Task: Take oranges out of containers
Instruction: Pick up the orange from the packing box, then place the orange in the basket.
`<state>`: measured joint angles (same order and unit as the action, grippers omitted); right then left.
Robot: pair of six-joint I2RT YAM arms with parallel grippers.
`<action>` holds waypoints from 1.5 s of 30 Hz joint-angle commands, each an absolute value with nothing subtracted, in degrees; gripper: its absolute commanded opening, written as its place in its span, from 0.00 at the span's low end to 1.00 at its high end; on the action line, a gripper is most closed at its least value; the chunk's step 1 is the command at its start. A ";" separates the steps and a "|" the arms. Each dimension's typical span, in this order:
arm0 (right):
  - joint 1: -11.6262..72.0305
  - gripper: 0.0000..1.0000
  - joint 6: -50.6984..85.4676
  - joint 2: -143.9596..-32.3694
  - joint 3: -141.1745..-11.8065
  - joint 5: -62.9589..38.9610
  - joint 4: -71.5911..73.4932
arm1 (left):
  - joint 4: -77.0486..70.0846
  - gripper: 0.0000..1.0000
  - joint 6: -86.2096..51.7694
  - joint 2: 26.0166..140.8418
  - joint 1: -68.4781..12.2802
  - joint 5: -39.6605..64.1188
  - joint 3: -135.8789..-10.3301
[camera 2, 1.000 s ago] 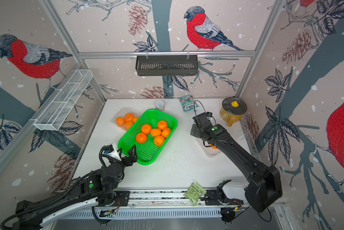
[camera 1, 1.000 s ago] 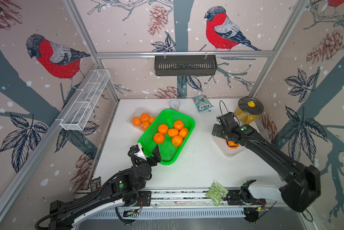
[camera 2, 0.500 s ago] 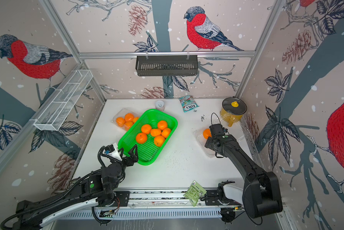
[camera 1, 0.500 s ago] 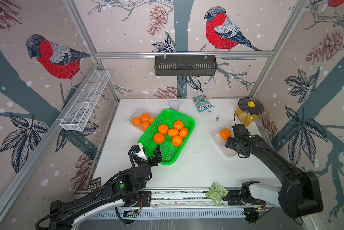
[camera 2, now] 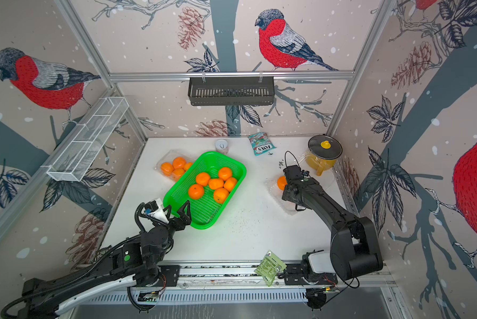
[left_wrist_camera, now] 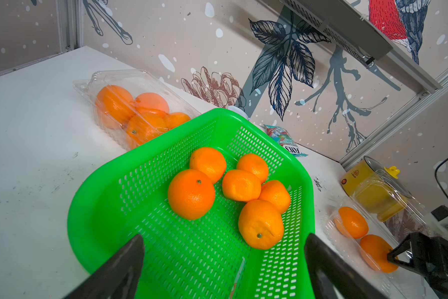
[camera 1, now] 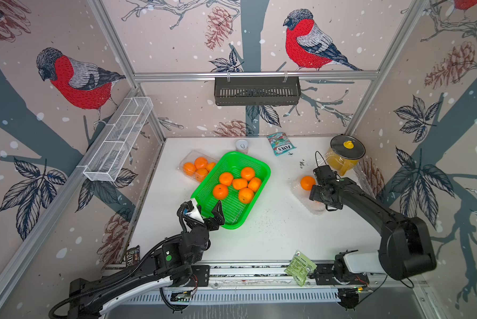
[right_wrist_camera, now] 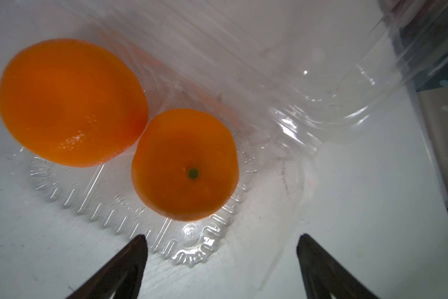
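Two oranges (right_wrist_camera: 70, 103) in open clear container (right_wrist_camera: 191, 248)

On the table (camera 1: 273, 234), the tray (camera 1: 237, 214) sits mid-way, with six oranges (camera 1: 239, 183) in it. Behind-left of it, seemingly touching, the left container (camera 1: 187, 158) holds four more. Well to the right, the right container (camera 1: 312, 207) holds two, with the pot (camera 1: 346, 154) behind it. A cup (camera 1: 242, 145) and a packet (camera 1: 281, 143) lie along the rear edge.
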<state>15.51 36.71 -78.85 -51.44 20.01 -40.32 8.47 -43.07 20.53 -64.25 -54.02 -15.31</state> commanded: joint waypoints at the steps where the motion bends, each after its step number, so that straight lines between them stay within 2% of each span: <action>1: 17.02 0.92 37.08 -77.58 -53.56 25.29 -44.45 | 8.09 0.95 -43.86 21.09 -64.16 -55.07 -15.30; 6: 16.67 0.93 33.99 -78.28 -55.07 19.57 -40.24 | 6.18 0.95 -43.59 22.71 -64.16 -54.45 -15.22; 12: 14.44 0.92 30.21 -85.58 -54.23 14.14 -35.24 | 8.28 0.95 -44.12 23.09 -64.16 -54.30 -16.26; 23: 10.18 0.84 25.76 -90.31 -53.13 13.93 -30.23 | 10.73 0.95 -43.76 19.07 -64.16 -55.72 -15.82; 28: 9.58 0.76 24.13 -90.97 -51.78 12.55 -28.69 | 11.03 0.95 -43.53 21.11 -64.16 -55.26 -16.56; 32: 10.38 0.57 23.49 -88.93 -53.01 11.60 -30.80 | 12.25 0.96 -42.24 21.95 -64.16 -55.87 -17.92; 35: 13.66 0.52 24.44 -84.44 -56.90 12.98 -35.35 | 14.38 0.96 -40.98 21.71 -64.16 -57.82 -19.53; 39: 24.74 0.49 25.89 -80.61 -68.59 15.55 -41.20 | 13.31 0.97 -37.89 21.83 -64.07 -58.74 -20.24; 42: 34.33 0.49 27.49 -83.01 -77.94 15.39 -41.28 | 12.30 0.97 -37.45 23.46 -63.87 -58.89 -20.63; 45: 40.35 0.49 28.50 -89.55 -85.02 11.76 -38.89 | 11.99 0.97 -37.92 25.83 -63.72 -58.21 -21.29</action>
